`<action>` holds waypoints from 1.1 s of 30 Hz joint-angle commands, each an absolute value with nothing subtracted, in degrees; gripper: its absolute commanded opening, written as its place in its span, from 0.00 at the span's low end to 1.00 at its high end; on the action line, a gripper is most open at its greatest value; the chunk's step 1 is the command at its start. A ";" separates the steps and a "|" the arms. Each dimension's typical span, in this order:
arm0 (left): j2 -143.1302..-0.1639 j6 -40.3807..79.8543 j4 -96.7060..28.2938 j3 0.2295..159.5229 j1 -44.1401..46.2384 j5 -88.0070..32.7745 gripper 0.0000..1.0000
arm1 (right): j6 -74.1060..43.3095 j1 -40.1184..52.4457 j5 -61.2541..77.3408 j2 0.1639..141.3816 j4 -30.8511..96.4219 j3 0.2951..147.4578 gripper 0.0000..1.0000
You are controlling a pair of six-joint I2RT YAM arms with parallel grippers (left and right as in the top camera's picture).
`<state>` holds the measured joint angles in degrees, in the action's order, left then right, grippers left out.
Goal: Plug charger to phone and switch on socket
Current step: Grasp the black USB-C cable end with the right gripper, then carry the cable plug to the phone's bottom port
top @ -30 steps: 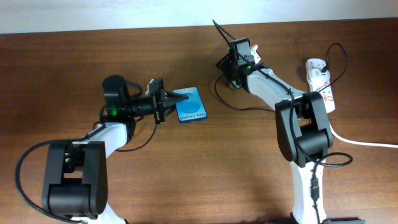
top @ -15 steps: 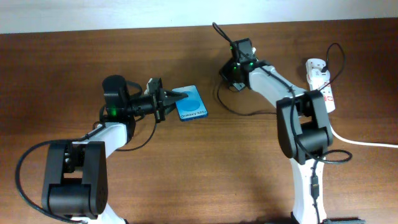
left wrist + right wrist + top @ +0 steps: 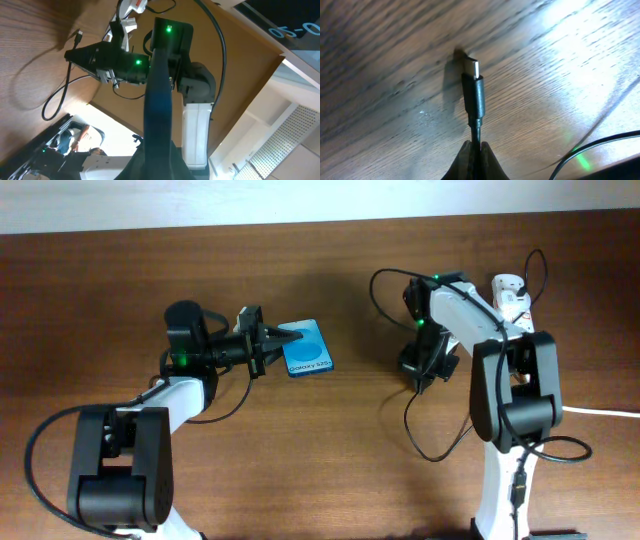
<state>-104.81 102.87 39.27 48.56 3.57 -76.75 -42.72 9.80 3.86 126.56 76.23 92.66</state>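
Note:
The phone (image 3: 310, 352), blue screen up, lies left of centre. My left gripper (image 3: 268, 340) is shut on its left edge; in the left wrist view the phone (image 3: 160, 90) stands edge-on as a dark slab between the jaws (image 3: 159, 162). My right gripper (image 3: 418, 375) is shut on the charger's thin black cable (image 3: 406, 420), well right of the phone. In the right wrist view the plug tip (image 3: 472, 82) sticks out just beyond the fingers (image 3: 475, 150), close over the wood. The white socket (image 3: 512, 305) lies at the back right.
The black cable loops over the table in front of and behind the right arm. The socket's thick white cord (image 3: 590, 410) runs off the right edge. The right arm (image 3: 125, 62) shows across the table in the left wrist view.
My right gripper has swung from the back centre toward the front and right, carrying the cable, which now trails in a loop below it. The left arm and phone have not moved.

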 commanded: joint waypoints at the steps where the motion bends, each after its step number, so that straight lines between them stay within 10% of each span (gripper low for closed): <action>1: -105.21 101.69 39.64 49.45 3.22 -78.65 0.00 | -41.78 12.14 2.52 125.49 73.58 92.20 0.04; 8: -105.21 101.69 39.64 49.45 3.22 -78.24 0.00 | -41.80 12.69 2.52 125.49 70.65 92.20 0.18; 10: -105.21 101.69 39.64 49.45 3.22 -78.22 0.00 | -41.80 12.69 2.55 125.49 70.65 92.20 0.04; 23: -105.21 88.97 47.09 49.91 0.30 -83.42 0.00 | -25.23 13.06 14.59 97.69 78.06 97.47 0.05; 33: -111.20 84.49 47.97 66.70 6.00 -88.68 0.00 | -22.70 39.53 14.57 81.06 75.02 97.41 0.05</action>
